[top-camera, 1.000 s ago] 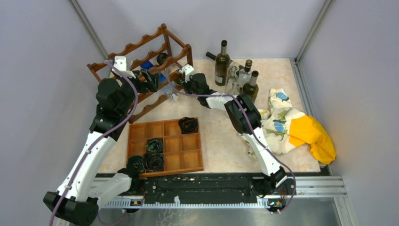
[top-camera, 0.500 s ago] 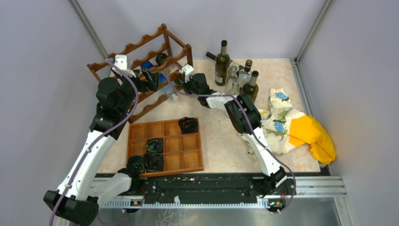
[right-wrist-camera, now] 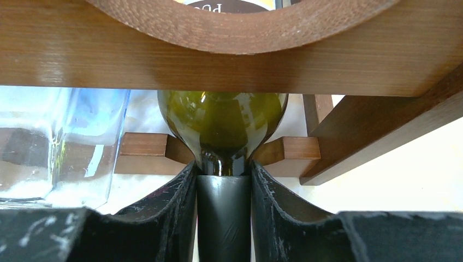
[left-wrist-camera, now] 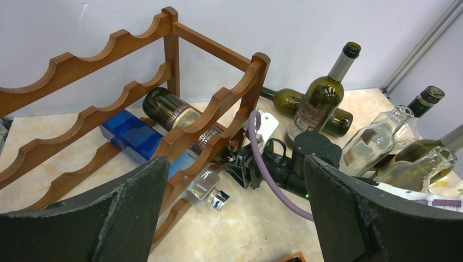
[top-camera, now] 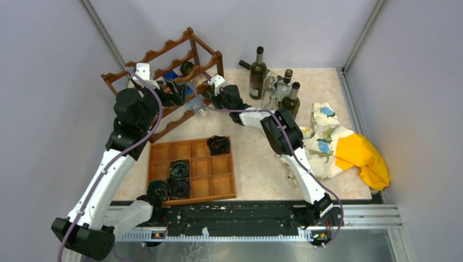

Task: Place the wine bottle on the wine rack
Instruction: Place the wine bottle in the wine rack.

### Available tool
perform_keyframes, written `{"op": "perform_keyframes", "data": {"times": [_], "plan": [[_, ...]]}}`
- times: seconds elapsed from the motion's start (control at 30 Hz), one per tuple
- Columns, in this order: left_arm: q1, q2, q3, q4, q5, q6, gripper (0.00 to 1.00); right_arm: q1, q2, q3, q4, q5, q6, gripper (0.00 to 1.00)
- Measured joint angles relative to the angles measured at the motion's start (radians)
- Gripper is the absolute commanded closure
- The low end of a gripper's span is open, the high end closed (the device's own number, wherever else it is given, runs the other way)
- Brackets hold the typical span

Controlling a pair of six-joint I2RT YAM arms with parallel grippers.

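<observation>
Moved: left arm (top-camera: 131,109) shifted slightly toward wine rack (left-wrist-camera: 213,109).
Left hand (left-wrist-camera: 236,164): released.
Right hand (right-wrist-camera: 224,174): grasping green wine bottle (right-wrist-camera: 221,123) by its neck.
Progress: bottle cradled low; release pending.

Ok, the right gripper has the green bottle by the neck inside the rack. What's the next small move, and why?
Probably open the right gripper and let go. It is clamped on the neck of the green bottle, whose body lies inside the rack with its shoulder seated in the notch of the lower rail, so it looks supported.
</observation>
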Motion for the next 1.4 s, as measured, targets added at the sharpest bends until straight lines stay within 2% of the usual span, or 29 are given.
{"op": "perform_keyframes", "data": {"times": [0.17, 0.47, 0.77, 1.4], "plan": [[0.000, 0.008, 0.009, -0.002, 0.000, 0.005, 0.02, 0.000, 0.000, 0.000, 0.018, -0.002, 0.000, 0.63], [0.000, 0.008, 0.016, -0.001, 0.000, 0.015, 0.02, 0.001, 0.000, 0.033, 0.164, -0.003, 0.003, 0.59], [0.000, 0.007, 0.016, -0.001, 0.001, 0.020, 0.02, 0.001, -0.001, 0.021, 0.186, -0.004, -0.001, 0.54], [0.000, -0.047, -0.006, 0.000, 0.007, 0.015, 0.02, 0.001, -0.160, -0.247, 0.218, -0.025, -0.035, 0.56]]}}
